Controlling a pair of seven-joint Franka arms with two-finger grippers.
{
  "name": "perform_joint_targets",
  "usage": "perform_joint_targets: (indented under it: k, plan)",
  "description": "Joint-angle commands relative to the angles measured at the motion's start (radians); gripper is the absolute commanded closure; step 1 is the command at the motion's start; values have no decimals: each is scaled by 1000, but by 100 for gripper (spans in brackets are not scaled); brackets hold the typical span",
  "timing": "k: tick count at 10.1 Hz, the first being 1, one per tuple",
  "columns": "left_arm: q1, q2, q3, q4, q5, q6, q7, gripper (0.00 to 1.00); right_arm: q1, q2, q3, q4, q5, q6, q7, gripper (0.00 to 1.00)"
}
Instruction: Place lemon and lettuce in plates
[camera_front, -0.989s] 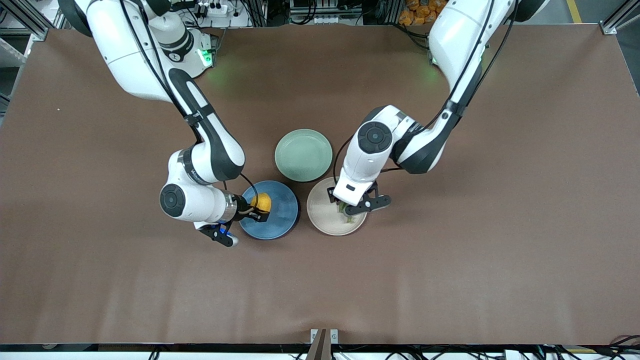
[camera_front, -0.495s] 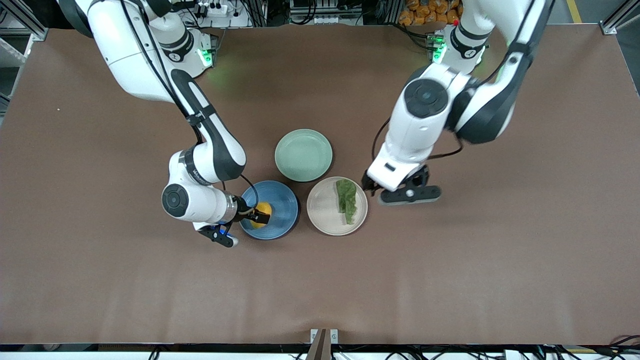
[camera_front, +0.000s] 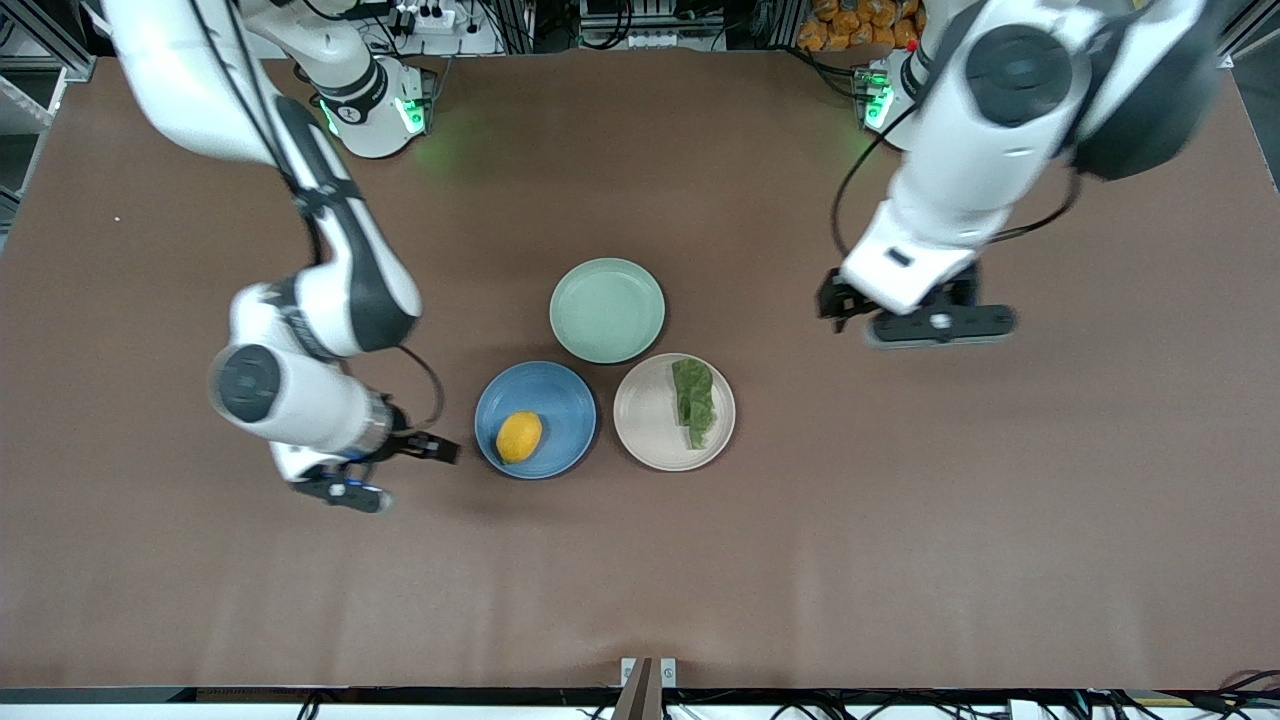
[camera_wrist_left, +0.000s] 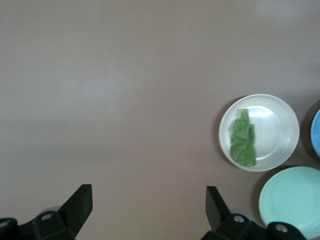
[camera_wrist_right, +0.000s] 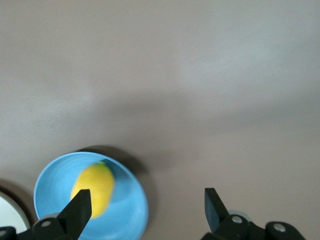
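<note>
The lemon (camera_front: 519, 437) lies in the blue plate (camera_front: 560, 400). The lettuce (camera_front: 692, 400) lies in the pinkish beige plate (camera_front: 650, 425) beside it. My right gripper (camera_front: 436, 447) is open and empty, just off the blue plate's rim toward the right arm's end. In the right wrist view the gripper (camera_wrist_right: 147, 205) is over bare table beside the lemon (camera_wrist_right: 94, 187) and the blue plate (camera_wrist_right: 127, 212). My left gripper (camera_front: 832, 300) is open and empty, raised over bare table toward the left arm's end. The left wrist view shows the gripper (camera_wrist_left: 149, 200), the lettuce (camera_wrist_left: 243, 140) and the beige plate (camera_wrist_left: 275, 132).
An empty pale green plate (camera_front: 607, 310) sits just farther from the front camera than the two plates, touching distance from both; it also shows in the left wrist view (camera_wrist_left: 292, 200). The brown table (camera_front: 900, 520) surrounds the plates.
The left gripper let go of the lettuce and rose away toward its end. The right gripper set the lemon in the blue plate, opened and drew back off the plate.
</note>
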Motion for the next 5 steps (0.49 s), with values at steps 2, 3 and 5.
perform_joint_targets:
  k: [2, 3, 5]
  plan:
    - [93, -112, -4, -28, -35, -77, 70, 0, -115, -216, 7, -35, -27, -190, -209, 0]
    - [117, -130, -2, -31, -35, -91, 77, 0, -120, -287, -19, -31, -25, -257, -232, 0]
    - [177, -153, -6, -34, -35, -111, 84, 0, -117, -404, -33, -25, -28, -378, -242, 0]
